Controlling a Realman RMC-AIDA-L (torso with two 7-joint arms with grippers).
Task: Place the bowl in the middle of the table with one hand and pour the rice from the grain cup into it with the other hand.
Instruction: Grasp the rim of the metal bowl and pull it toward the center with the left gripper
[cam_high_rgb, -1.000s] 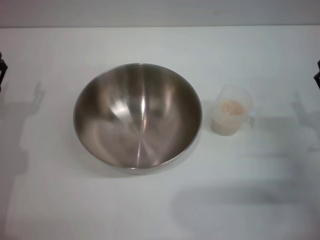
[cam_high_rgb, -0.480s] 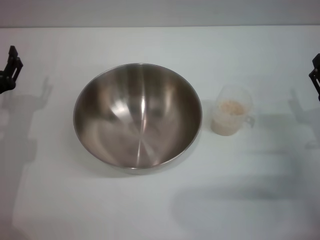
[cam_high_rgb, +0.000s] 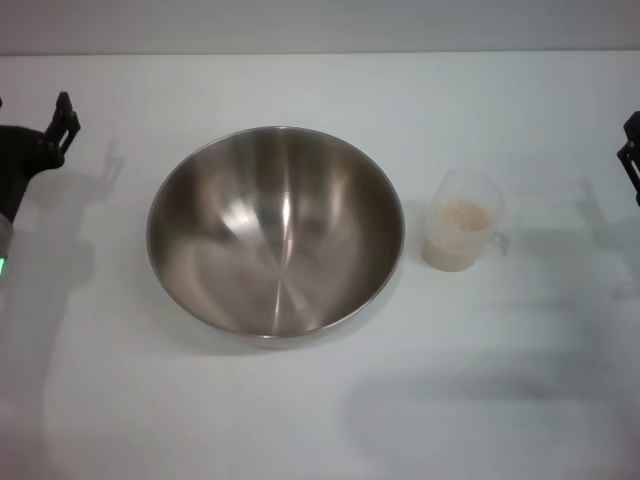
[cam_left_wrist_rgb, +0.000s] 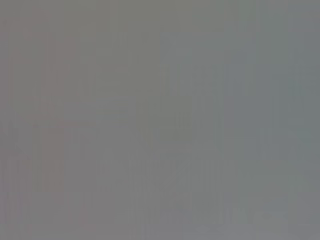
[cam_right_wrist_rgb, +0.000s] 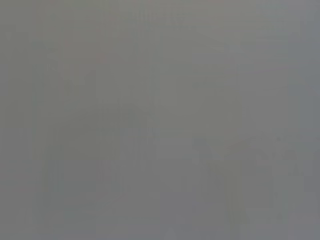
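Note:
In the head view the wide steel bowl (cam_high_rgb: 275, 230) stands upright near the middle of the white table (cam_high_rgb: 300, 420), with nothing in it. Just to its right is the small clear grain cup (cam_high_rgb: 455, 255), upright, handle turned right, holding pale rice (cam_high_rgb: 464, 215). My left gripper (cam_high_rgb: 60, 120) reaches in from the left edge, well apart from the bowl's left rim. Only a sliver of my right gripper (cam_high_rgb: 632, 145) shows at the right edge, far from the cup. Neither gripper touches anything. Both wrist views show flat grey only.
The table's far edge (cam_high_rgb: 320, 53) meets a grey wall at the top of the head view. Arm shadows fall on the tabletop at left, right and lower right. No other objects show.
The left gripper has come further in from the left edge toward the bowl. The right gripper has barely shifted at the right edge. Bowl and cup have not moved.

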